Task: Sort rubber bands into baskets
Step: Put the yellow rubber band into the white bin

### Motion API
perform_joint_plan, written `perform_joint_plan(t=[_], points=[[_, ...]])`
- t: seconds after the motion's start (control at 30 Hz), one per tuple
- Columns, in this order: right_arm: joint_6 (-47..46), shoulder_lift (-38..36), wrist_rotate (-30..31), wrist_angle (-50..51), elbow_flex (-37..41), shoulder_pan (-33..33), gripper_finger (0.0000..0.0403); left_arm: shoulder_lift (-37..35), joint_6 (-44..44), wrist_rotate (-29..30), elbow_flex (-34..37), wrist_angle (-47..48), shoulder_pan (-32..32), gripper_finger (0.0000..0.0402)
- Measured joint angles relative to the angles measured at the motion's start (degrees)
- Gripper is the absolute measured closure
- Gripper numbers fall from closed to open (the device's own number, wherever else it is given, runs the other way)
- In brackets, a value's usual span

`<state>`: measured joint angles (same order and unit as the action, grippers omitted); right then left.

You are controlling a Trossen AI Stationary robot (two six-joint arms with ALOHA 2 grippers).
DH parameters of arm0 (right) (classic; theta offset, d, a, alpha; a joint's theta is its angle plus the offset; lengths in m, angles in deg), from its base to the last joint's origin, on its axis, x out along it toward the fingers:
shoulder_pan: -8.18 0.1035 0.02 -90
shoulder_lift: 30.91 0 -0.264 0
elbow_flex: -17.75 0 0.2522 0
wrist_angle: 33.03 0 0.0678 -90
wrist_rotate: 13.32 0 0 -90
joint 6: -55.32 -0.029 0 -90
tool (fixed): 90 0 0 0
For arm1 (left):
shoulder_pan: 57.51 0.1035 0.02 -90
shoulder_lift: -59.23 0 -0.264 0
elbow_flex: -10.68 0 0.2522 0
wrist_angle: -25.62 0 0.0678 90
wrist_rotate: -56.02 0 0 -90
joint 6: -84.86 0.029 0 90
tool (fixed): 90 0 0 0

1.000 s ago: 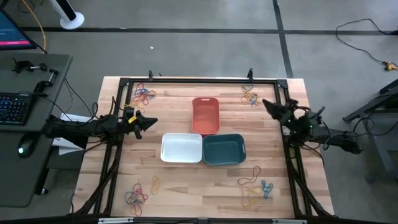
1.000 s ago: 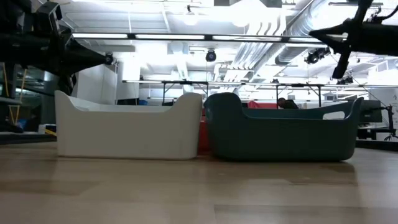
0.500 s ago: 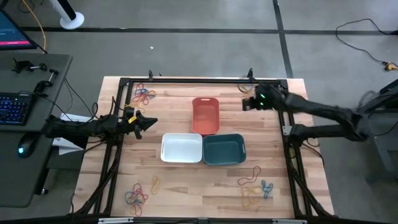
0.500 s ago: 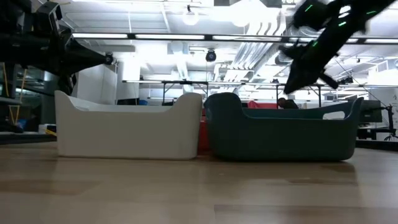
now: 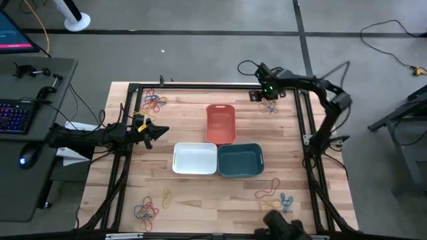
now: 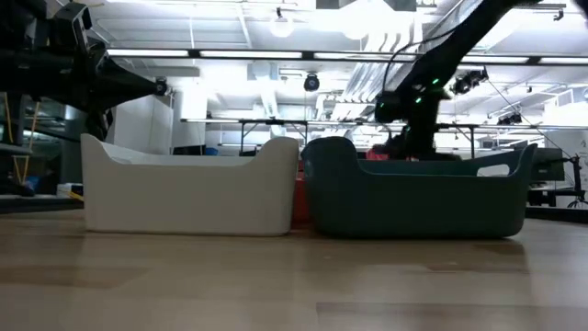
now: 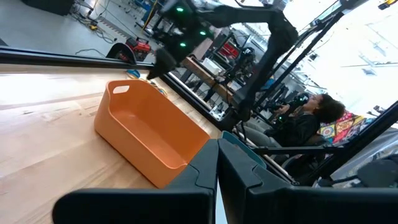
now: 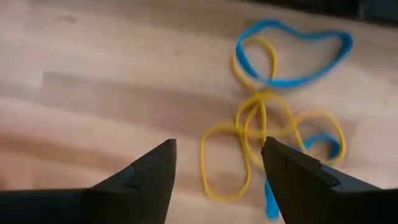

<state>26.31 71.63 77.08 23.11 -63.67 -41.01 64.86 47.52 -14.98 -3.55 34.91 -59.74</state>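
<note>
Three baskets stand mid-table: orange-red (image 5: 220, 123), white (image 5: 195, 159) and teal (image 5: 240, 160). Rubber bands lie in loose heaps near the table's corners: far left (image 5: 153, 102), far right (image 5: 269, 105), near left (image 5: 148, 208) and near right (image 5: 275, 200). My right gripper (image 5: 257, 95) hangs open over the far right heap, pointing down. Its fingers (image 8: 217, 148) stand above the wood beside a tangle of yellow bands (image 8: 249, 134) and blue bands (image 8: 292, 56), touching nothing. My left gripper (image 5: 163, 131) waits shut and level at the table's left side, empty.
A black frame rail (image 5: 213, 85) runs along the far edge, close behind the right gripper. A dark object (image 5: 283, 230) sits at the near edge. Bare wood lies between the baskets and the heaps. A person (image 7: 311, 118) sits beyond the table.
My right arm has swung out from the table's right edge toward the far right corner. Its gripper has tipped from level to pointing down over the far right heap. The bands and baskets have not moved.
</note>
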Motion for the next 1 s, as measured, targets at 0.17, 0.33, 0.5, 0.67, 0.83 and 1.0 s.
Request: perform_joint_plan(t=[0.17, 0.33, 0.5, 0.67, 0.83, 1.0], points=[[2.41, 6.07, -0.10, 6.88, -6.30, -0.46, 0.0194, -0.01, 0.00, 0.00, -0.02, -0.01, -0.01, 0.0401], [5.15, 7.08, -0.19, 8.52, -5.58, -0.43, 0.0219, -0.02, 0.00, -0.01, -0.02, -0.02, -0.02, 0.0401], [6.46, 7.19, -0.24, 5.02, -3.10, -0.43, 0.0234, 0.00, 0.02, -0.02, -0.02, -0.02, 0.00, 0.0401], [4.77, 7.10, -0.39, 1.71, -2.02, -0.31, 0.0240, 0.01, 0.01, -0.01, 0.01, 0.00, 0.01, 0.0401], [5.59, 7.19, 0.40, 1.19, -1.95, 0.06, 0.0254, 0.01, 0.02, -0.02, -0.02, 0.00, 0.01, 0.0401], [7.44, 7.19, -0.29, 1.14, -1.95, 0.63, 0.0321, -0.01, 0.00, -0.01, -0.02, 0.00, 0.00, 0.0401]])
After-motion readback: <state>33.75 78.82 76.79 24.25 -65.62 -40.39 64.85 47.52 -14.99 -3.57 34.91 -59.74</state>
